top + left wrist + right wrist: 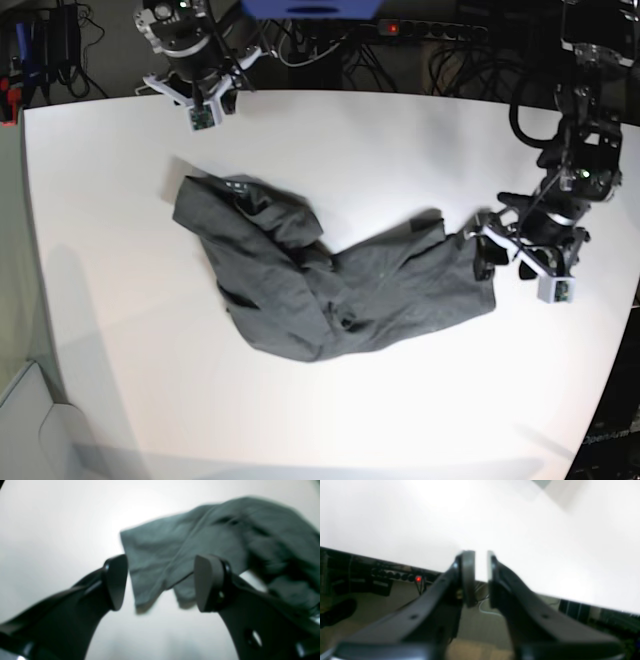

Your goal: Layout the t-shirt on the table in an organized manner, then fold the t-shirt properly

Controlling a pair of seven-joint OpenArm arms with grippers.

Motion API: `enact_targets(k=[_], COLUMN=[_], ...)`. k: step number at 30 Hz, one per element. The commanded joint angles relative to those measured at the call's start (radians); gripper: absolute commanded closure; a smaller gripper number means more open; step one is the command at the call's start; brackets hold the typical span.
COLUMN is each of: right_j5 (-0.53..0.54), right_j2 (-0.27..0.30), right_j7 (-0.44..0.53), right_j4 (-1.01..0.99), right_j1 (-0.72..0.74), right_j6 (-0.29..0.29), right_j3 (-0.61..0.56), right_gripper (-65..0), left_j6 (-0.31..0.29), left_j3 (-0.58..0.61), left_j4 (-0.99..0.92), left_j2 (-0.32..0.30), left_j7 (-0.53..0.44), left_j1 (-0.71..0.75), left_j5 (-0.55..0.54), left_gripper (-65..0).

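both hands gape empty: left hand (160, 582) by crumpled t-shirt (330, 275), right hand (481, 577) apart.

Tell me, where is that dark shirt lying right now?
In the base view the t-shirt lies crumpled across the middle of the white table, one end right beside the left gripper on that view's right.

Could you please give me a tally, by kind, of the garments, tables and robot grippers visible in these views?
Garments: 1, the t-shirt, dark grey and crumpled.
Tables: 1, the table, white.
Grippers: 2, the left gripper and the right gripper.
Total: 4.
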Motion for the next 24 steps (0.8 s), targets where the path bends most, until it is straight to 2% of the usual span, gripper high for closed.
enact_targets(k=[1, 3, 6, 10, 17, 22, 24], right_j5=[0.052, 0.052, 0.052, 0.052, 0.052, 0.052, 0.052], right_j2=[0.008, 0.023, 0.049, 0.081, 0.098, 0.101, 0.1], right_j7=[0.129, 0.129, 0.134, 0.131, 0.126, 0.028, -0.009], right_j4=[0.066, 0.068, 0.068, 0.068, 0.068, 0.066, 0.066], right_j1=[0.042, 0.073, 0.119, 0.192, 0.37, 0.541, 0.604], right_j6=[-0.036, -0.036, -0.036, -0.036, -0.036, -0.033, -0.013], right_j3=[0.002, 0.002, 0.002, 0.004, 0.002, 0.001, -0.001], right_gripper=[-18.1, -23.5, -27.4, -27.8, -28.1, -28.2, -29.3], left_j6=[-0.001, -0.001, -0.001, -0.001, -0.001, -0.001, -0.001], left_j3=[-0.018, -0.023, -0.017, -0.017, -0.018, -0.018, -0.018], left_j4=[0.0, -0.036, -0.091, -0.128, -0.063, -0.027, -0.027], left_j2=[-0.012, -0.012, -0.012, -0.009, -0.006, -0.003, -0.001], left_j7=[-0.024, -0.021, -0.021, -0.024, -0.021, -0.021, -0.021], left_j1=[-0.007, 0.004, 0.004, 0.025, 0.077, 0.119, 0.136], left_j5=[0.002, 0.002, 0.002, 0.002, 0.001, -0.002, -0.007], left_gripper=[-40.9, -40.9, -40.9, -40.9, -40.8, -40.6, -40.5])
